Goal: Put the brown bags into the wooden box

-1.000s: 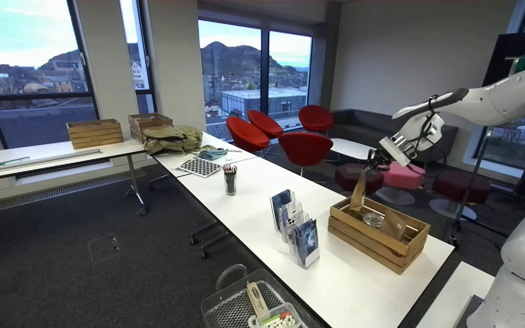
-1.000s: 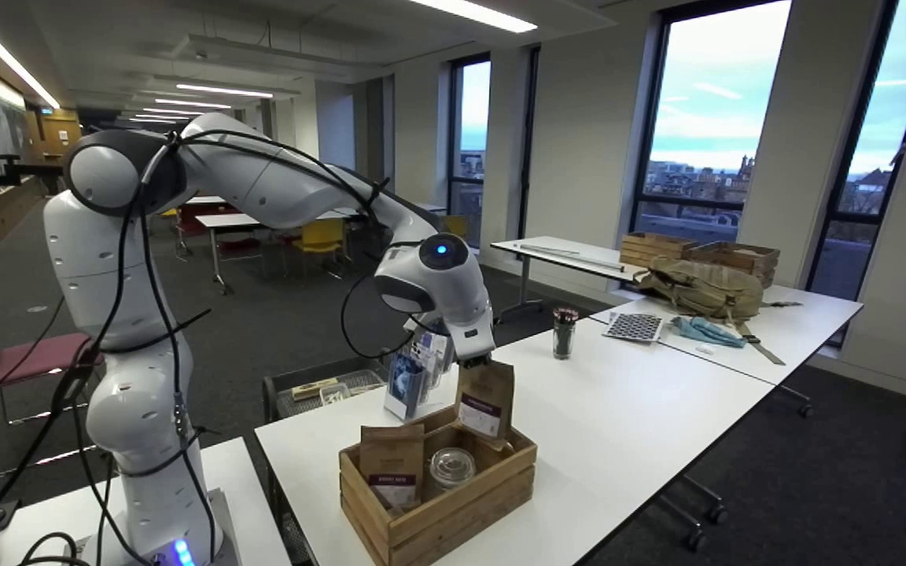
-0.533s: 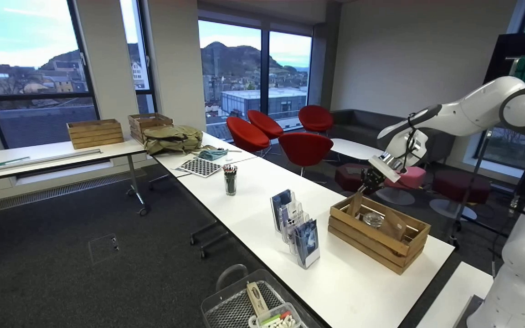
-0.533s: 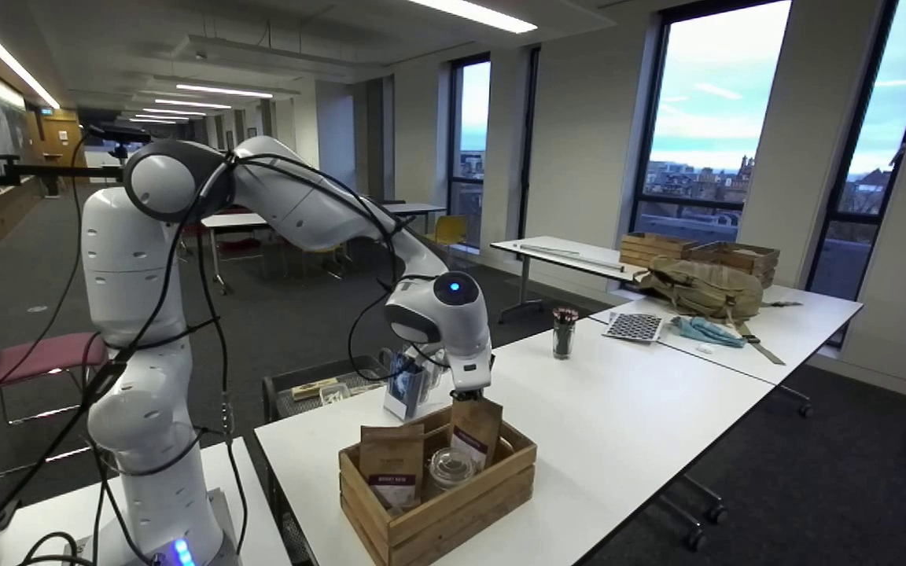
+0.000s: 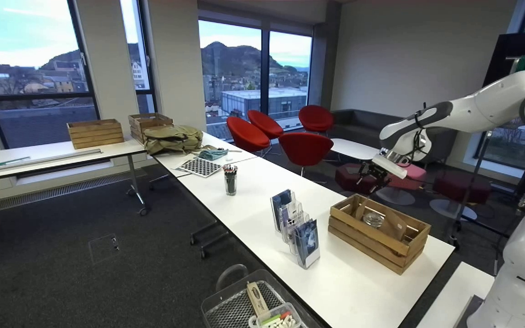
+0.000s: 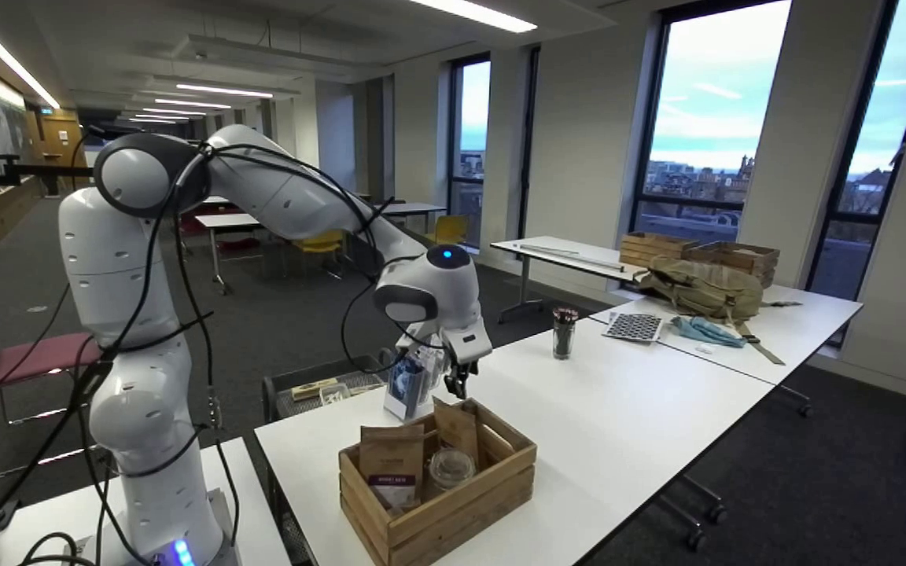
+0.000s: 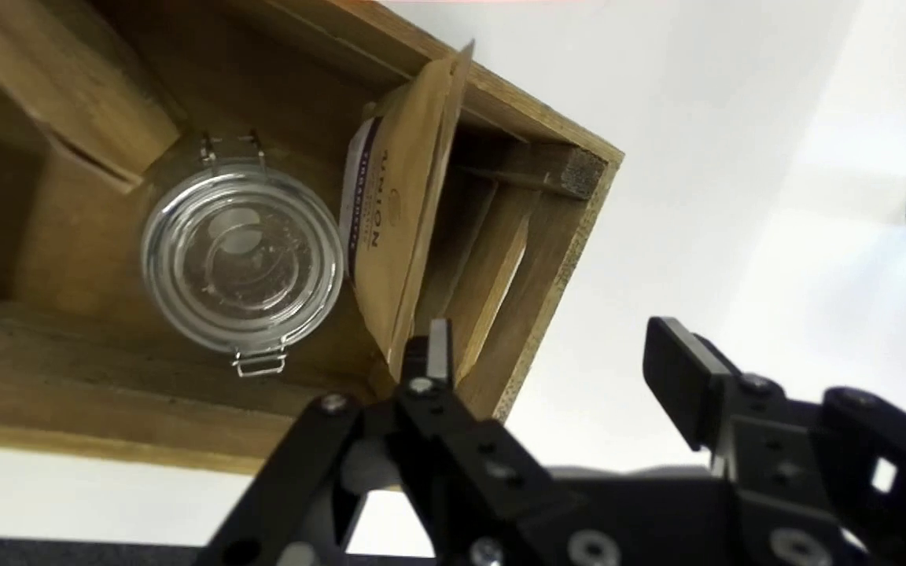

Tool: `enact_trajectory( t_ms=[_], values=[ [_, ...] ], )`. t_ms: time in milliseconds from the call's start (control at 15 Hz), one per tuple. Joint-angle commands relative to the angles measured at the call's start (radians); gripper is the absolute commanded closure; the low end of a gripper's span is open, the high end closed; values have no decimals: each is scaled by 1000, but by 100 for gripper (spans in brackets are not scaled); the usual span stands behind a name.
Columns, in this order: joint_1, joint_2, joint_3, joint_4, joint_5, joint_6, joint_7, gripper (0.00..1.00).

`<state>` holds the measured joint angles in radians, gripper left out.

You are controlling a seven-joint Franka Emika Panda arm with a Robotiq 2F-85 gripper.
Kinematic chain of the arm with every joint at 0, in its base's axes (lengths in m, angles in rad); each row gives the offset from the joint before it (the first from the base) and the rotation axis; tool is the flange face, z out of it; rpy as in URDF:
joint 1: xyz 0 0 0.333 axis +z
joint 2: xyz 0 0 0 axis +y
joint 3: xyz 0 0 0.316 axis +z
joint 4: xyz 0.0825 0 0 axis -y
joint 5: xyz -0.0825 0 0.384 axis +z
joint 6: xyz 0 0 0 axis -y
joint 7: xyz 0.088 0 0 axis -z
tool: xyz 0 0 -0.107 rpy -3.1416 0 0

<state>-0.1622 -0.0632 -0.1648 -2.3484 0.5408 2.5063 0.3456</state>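
Both brown bags are inside the wooden box [image 6: 465, 507]. The first brown bag [image 6: 392, 456] leans near the end closest to the robot's base. Past the glass jar [image 7: 244, 255], the second brown bag [image 7: 414, 181] tilts beside the jar, its printed label facing it. In the wrist view the slatted inner side of the box's end wall shows between this bag and the end rim [image 7: 563, 271]. My gripper [image 7: 551, 346] is open with nothing between its fingers. It hovers over that far end, above the rim; in an exterior view the gripper [image 5: 367, 183] is apart from the bag below.
Clear leaflet stands [image 5: 294, 230] with blue-white booklets stand beside the box on the white table [image 5: 267, 182]. Farther along are a glass of pencils [image 5: 230, 180], a checkered board [image 5: 200, 167] and a green backpack [image 6: 701, 287]. A mesh trolley [image 5: 212, 314] stands alongside the table.
A second ago the gripper was shut on the second bag's top, above the box. It lowered the bag inside, opened, and rose clear; the bag now leans toward the jar.
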Motion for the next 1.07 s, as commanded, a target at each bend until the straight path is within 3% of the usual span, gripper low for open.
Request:
enact_trajectory(
  t_ms=[0,200,467,667,733,1000],
  values=[
    [-1,-219,21,-100,-207,-142,10,1],
    [15,-308,54,-109,-291,-322,-26,0],
    [51,-310,86,-102,-308,-470,-129,0],
    [72,-260,93,-121,-334,-501,-234,0],
    [63,-281,94,-109,-306,-483,-172,0],
    [73,-247,95,-122,-316,-483,-215,0]
  ],
)
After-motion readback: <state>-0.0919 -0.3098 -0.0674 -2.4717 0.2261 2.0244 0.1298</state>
